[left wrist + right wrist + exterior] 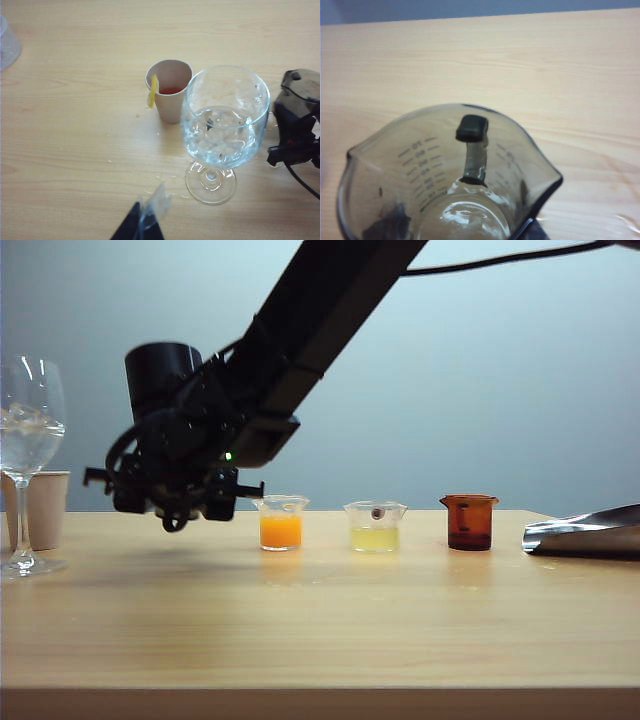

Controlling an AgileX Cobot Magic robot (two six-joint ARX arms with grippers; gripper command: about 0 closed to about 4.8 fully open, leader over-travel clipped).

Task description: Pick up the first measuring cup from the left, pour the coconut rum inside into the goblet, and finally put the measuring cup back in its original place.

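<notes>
Measuring cup (455, 175): smoky, thin-walled, light, rigid, slick; nearly drained. Gripped around body, both pads outside, by right gripper (180, 502), aloft right of goblet (28, 455). Goblet fragile, top-heavy, iced. Left gripper (142, 222) nearby; closed. Wooden table (320, 620) smooth, droplets near goblet foot. Plain wall behind.
</notes>
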